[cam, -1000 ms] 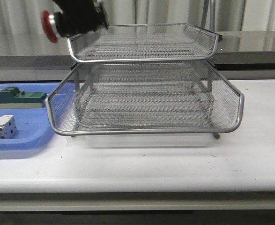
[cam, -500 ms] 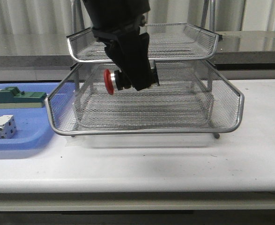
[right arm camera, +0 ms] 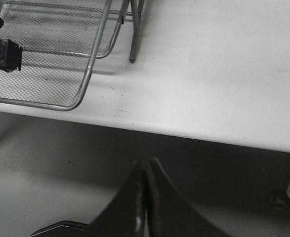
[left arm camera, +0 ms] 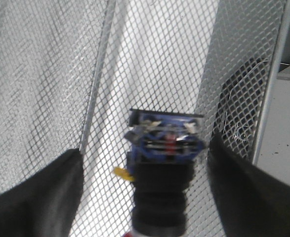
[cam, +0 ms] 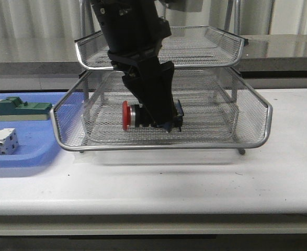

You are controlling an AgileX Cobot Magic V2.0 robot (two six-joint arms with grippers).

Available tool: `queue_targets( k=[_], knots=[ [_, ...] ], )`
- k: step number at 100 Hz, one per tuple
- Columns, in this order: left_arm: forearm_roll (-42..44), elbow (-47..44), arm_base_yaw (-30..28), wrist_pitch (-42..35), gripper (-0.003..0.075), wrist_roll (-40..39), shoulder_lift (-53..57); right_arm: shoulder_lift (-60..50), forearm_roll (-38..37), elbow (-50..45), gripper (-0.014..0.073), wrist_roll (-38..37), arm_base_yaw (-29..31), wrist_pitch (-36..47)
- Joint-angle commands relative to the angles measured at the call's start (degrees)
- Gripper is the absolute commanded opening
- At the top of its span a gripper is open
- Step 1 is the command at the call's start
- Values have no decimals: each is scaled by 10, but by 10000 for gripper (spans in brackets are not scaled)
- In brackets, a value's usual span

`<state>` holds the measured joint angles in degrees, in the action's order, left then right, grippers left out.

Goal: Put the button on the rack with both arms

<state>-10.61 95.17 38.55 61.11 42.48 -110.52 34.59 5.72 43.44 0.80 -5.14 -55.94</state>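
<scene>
The button [cam: 134, 115] has a red head, black body and blue rear. It is inside the lower visible tier of the silver wire-mesh rack [cam: 268, 112], red head pointing left. My left gripper [cam: 159, 116] reaches down into that tier over the button. In the left wrist view the button [left arm camera: 160, 168] lies against the mesh [left arm camera: 46, 74] between two wide-apart black fingers [left arm camera: 36, 197], touched by neither; the left gripper [left arm camera: 145, 148] is open. My right gripper [right arm camera: 147, 165] is shut on nothing, in front of the table's edge, right of the rack [right arm camera: 93, 64].
A flat blue tray [cam: 33, 151] at the table's left holds a green block [cam: 20, 108] and a white terminal block [cam: 1, 141]. The rack's upper tier [cam: 158, 49] hangs above the left arm's reach. The white table [cam: 195, 183] extends in front and to the right.
The left arm carried the button from beside the upper tier's left corner down and right into the lower tier. It sits lower than half a second ago.
</scene>
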Motion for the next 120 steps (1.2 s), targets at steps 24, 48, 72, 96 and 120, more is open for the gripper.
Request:
queue_targets(
  k=[24,48,72,96,120],
  knots=[
    [-15,34,5,22,556,-13,36,1,-2,17,-71,1,3,28],
    [-14,57,-21,52,554,-43,79,1,-2,17,-71,1,3,28],
    [-12,56,-111,97,552,-75,146,1,-2,17,-71,1,3,28],
    [-25,23,-219,101,519,-96,228,1,-2,17,-71,1,3,28],
    [-66,-88,-314,6,513,-98,347,1,-2,17,-71,1,3,28]
  ],
)
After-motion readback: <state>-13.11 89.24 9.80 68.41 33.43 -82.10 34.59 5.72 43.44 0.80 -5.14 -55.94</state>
